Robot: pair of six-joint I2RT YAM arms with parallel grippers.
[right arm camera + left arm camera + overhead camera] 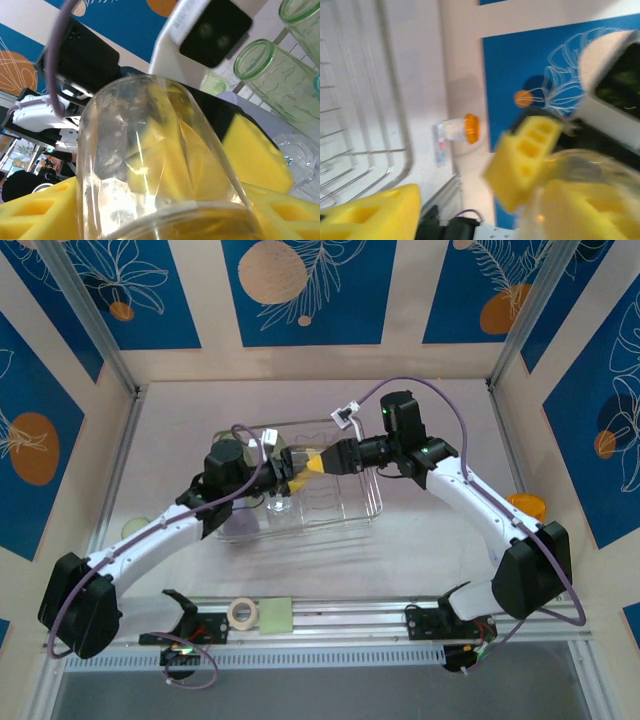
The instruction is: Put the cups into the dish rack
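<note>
Clear cup (160, 165): clamped in right hand (322, 460).
Left hand (283, 472): wide, just beside the cup.
Risk: the tapered wall may slip from that grip and drop onto the dish rack (372, 508) below.

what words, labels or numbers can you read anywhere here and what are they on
None can be read.
white tag, top view: too small to read.
label by the orange-lidded container, left wrist view: red marks, too blurred to read.
</note>
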